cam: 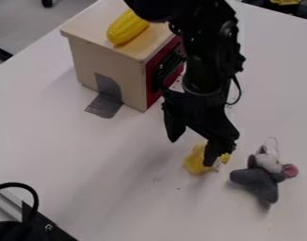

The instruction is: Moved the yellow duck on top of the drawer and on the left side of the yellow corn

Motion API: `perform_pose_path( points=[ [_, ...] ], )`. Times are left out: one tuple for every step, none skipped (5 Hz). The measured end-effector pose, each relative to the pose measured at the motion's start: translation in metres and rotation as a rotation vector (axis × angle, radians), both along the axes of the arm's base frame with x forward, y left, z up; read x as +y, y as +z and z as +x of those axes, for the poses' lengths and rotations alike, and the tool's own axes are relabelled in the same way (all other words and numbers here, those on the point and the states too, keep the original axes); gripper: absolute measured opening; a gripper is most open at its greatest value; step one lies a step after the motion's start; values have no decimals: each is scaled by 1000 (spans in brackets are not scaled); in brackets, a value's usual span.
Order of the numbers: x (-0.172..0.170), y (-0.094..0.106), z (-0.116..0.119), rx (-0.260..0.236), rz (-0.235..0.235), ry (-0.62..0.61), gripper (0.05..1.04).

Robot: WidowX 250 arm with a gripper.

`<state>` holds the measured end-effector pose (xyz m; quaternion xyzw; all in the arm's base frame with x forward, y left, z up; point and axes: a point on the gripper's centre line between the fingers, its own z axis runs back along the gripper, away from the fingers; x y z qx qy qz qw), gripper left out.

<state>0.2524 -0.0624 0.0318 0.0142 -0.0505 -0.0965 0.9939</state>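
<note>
At the near left edge of the white table [87,155], a curved black cable [34,193] loops beside some black and metal hardware [46,228]. Farther back, left of centre, stands a boxy pale wooden drawer unit [96,59] with a red front [153,75] facing right. A patch of grey tape [106,106] runs from its near side down onto the table. On top lies a glossy yellow plastic ear of corn [127,28], tilted at a slant.

Right of the unit, the black two-finger gripper [192,152] hangs low over the table, its fingers spread wide apart. The small yellow duck [195,161] is on the table under it, at the right finger, which covers part of it; that finger seems to brush it, though the view is too poor to be sure. Just right of the duck, on the table, lies a grey plush mouse [256,180] with a pink ear.
</note>
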Motion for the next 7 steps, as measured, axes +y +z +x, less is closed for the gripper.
perform_pose_path(
  points=[
    [-5,-18,0,19,-3,5,1001],
    [-3,-35,0,28,11,13,987],
    [-2,-40,3,14,12,6,895],
    [1,-39,4,-5,2,10,619],
    [7,-32,8,-3,6,-10,349],
    [14,-7,35,-51,-20,-7,162],
    [19,22,67,-107,-44,-13,106]
  ],
)
